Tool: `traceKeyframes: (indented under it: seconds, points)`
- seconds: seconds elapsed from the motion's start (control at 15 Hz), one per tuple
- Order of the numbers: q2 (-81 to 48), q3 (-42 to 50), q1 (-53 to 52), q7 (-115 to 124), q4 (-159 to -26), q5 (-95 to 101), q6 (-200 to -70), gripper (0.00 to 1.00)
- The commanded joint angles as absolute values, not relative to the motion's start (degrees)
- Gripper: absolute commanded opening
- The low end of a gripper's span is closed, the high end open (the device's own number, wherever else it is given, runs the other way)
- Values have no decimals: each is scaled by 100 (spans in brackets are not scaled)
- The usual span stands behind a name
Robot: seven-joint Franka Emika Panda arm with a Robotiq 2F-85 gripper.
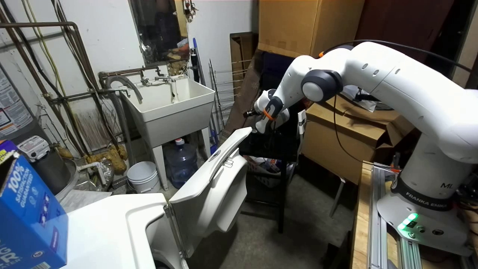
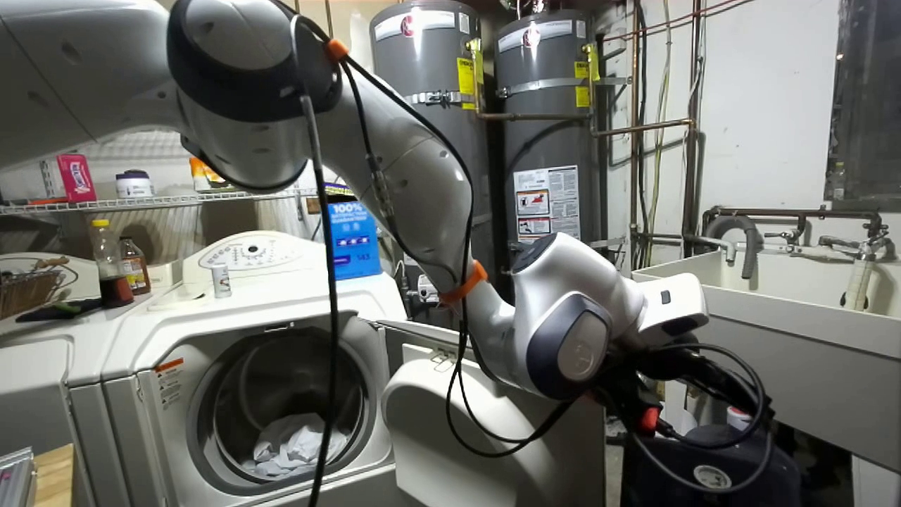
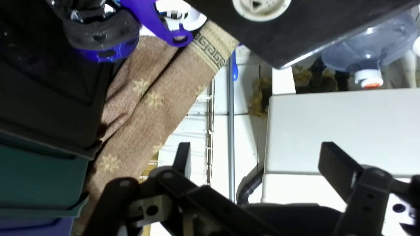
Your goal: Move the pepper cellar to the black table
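Blocky jaws gape; a round, white-topped cellar rests on the smooth black table.

1. A brown fabric carries cream starry motifs and a dark Greek-key band.
2. White lettering crosses a bright-blue box.
3. Orange straps accent the white robot arm.
4. Yellow labels brighten gray water heaters.
5. Black marks both the table and the gripper.

two water heaters, one sink, one black table
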State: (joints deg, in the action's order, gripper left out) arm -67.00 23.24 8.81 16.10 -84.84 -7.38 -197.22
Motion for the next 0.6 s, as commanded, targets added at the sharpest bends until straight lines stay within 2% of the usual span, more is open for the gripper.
traceKeyframes:
  seconds: [0.0, 0.2, 0.53]
  points:
    - [-5811, 2572, 623, 1505, -9887, -814, -20866, 100]
    - [-4915, 1955, 1108, 755, -10621, -565, -21555, 100]
    - [-3490, 2149, 1060, 1100, -11500, 1387, -21572, 100]
